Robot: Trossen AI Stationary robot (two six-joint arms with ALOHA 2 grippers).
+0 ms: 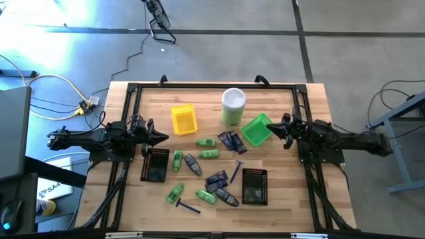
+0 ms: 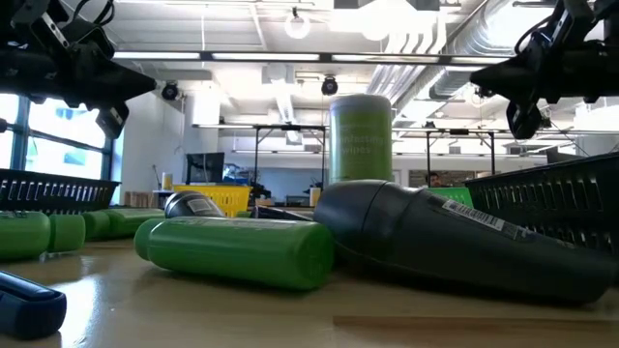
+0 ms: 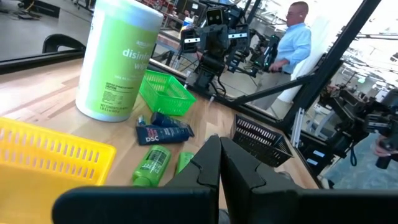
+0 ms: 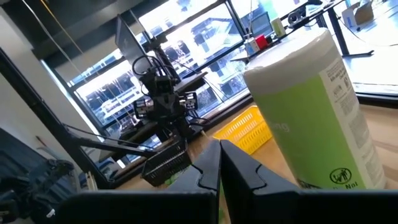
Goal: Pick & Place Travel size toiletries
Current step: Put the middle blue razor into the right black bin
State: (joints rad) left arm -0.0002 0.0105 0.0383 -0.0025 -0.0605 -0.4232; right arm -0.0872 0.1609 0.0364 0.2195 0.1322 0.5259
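One tall canister point(image 1: 233, 106). Four mesh trays: yellow point(image 1: 184, 119), green point(image 1: 256, 129), two black point(image 1: 155, 164) point(image 1: 254, 185), contents unclear. Toiletries point(image 1: 208, 174) scattered mid-table point(image 1: 299, 206): about six green bottles, several navy packets, grey ovals, two purple razors. Left gripper point(image 1: 161, 137), right gripper point(image 1: 271, 128): jaws shut, holding nothing.

The travel size toiletries point(image 1: 209, 169) lie scattered flat across the table's middle and near half: bright green mini bottles point(image 1: 207, 154), dark grey oval pieces point(image 1: 193, 164), dark navy packets point(image 1: 232, 141), and 2 thin purple razors point(image 1: 188, 206).
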